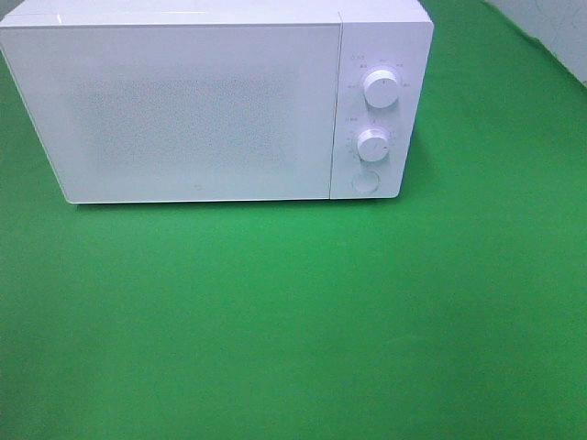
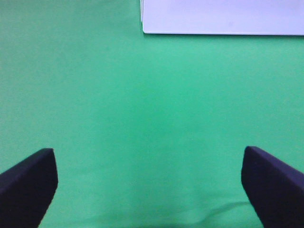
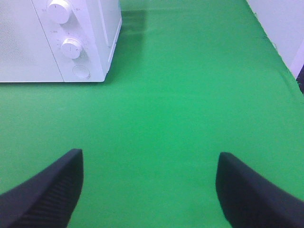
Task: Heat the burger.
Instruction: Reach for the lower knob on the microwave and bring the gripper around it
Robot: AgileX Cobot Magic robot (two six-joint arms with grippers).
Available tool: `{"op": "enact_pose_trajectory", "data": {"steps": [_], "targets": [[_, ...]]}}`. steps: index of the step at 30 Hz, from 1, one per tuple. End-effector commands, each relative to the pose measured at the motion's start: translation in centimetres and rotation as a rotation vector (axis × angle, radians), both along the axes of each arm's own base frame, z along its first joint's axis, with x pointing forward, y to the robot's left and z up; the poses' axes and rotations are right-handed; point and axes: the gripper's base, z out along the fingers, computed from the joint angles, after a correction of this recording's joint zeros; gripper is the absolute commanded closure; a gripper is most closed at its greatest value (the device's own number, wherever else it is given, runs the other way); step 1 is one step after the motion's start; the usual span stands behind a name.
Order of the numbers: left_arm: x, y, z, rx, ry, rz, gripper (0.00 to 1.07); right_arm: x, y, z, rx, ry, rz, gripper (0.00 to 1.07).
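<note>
The burger is out of view in every frame. A white microwave (image 1: pixel 197 105) stands at the back of the green cloth with its door shut. It also shows in the left wrist view (image 2: pixel 223 16) and the right wrist view (image 3: pixel 52 42). Neither arm appears in the exterior high view. My left gripper (image 2: pixel 149 183) hovers over bare green cloth with its dark fingers (image 2: pixel 28 185) far apart and nothing between them. My right gripper (image 3: pixel 149 187) is likewise open over the cloth, short of the microwave's control side.
The microwave panel carries two round knobs (image 1: pixel 381 89) (image 1: pixel 373 145) and a round button (image 1: pixel 365 181). Green cloth (image 1: pixel 293 321) covers the table. A pale wall edge (image 3: pixel 285 28) borders the cloth on the right.
</note>
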Motion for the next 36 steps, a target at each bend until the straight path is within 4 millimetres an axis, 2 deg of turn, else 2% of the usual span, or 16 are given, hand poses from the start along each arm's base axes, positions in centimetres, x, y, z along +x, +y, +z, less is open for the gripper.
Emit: {"op": "enact_pose_trajectory", "data": {"steps": [1,3,7,36], "targets": [[-1.0,-0.1,0.0,-0.002,-0.062,-0.001,0.09,-0.3,-0.1,0.0,0.001,-0.035,-0.009,0.33],[-2.2,-0.1,0.0,0.000,-0.136,-0.001,0.09,-0.3,-0.1,0.0,0.001,-0.035,-0.009,0.33],[-3.0,-0.1,0.0,0.002,-0.191,-0.001,0.09,-0.3,-0.1,0.0,0.001,-0.035,-0.009,0.33],[-2.8,-0.1,-0.1,-0.001,-0.178,-0.001,0.09,-0.3,-0.1,0.0,0.001,-0.035,-0.009,0.33]]}}
